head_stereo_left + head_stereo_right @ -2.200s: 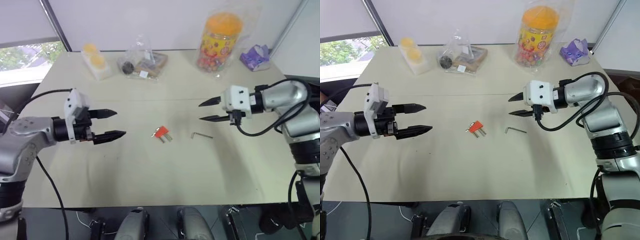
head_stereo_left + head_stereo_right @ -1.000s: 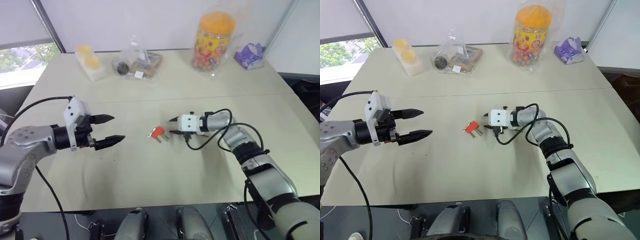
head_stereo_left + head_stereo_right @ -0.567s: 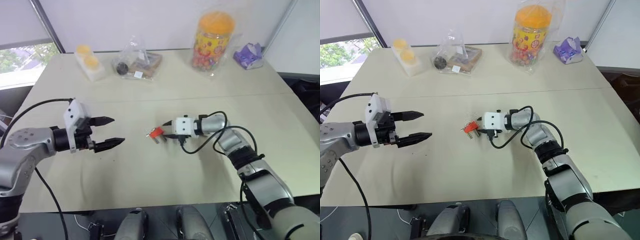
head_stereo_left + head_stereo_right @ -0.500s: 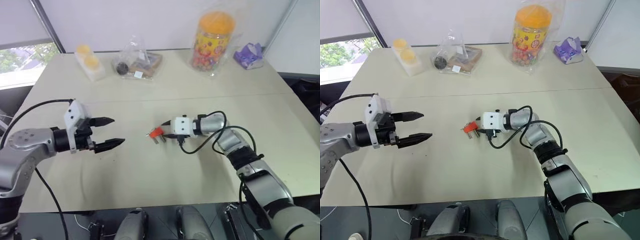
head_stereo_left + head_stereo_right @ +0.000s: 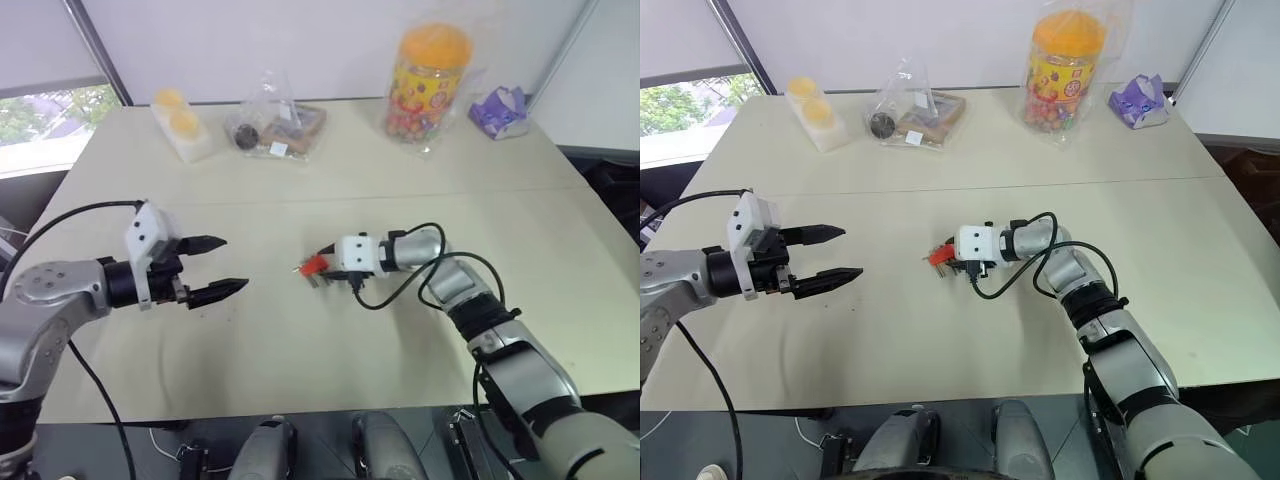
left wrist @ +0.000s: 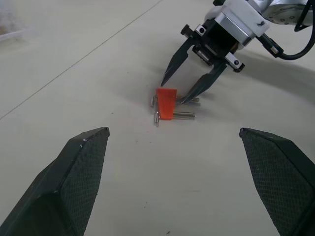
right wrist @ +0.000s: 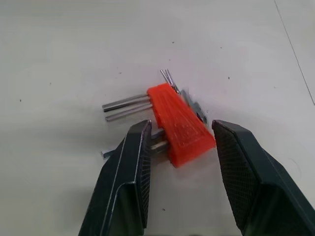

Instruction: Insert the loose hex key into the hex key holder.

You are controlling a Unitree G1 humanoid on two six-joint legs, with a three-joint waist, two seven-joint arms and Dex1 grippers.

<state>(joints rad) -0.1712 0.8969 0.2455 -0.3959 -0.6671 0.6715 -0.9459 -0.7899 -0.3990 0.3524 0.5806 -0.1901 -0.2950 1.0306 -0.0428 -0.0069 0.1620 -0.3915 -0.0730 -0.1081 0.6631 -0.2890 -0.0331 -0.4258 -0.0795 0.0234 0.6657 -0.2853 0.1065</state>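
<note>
L hand [image 5: 228, 268]: we see fingers spread wide, hovering over counter [image 5: 300, 380], well apart from holder, pinching nothing.
Hex key holder [image 7: 179, 125]: red-orange block mid-counter, lying flat, short grey keys sticking out both sides.
R hand [image 7: 179, 147]: we see fingers parted, straddling holder's near end, not pressed on it.
Loose hex key: we can't tell it from holder's keys.

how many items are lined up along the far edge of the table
4: a yellow cup pack at the left end, a clear bag beside it, an orange-lidded jar right of centre, a purple packet at the right end. None seems hidden.
</note>
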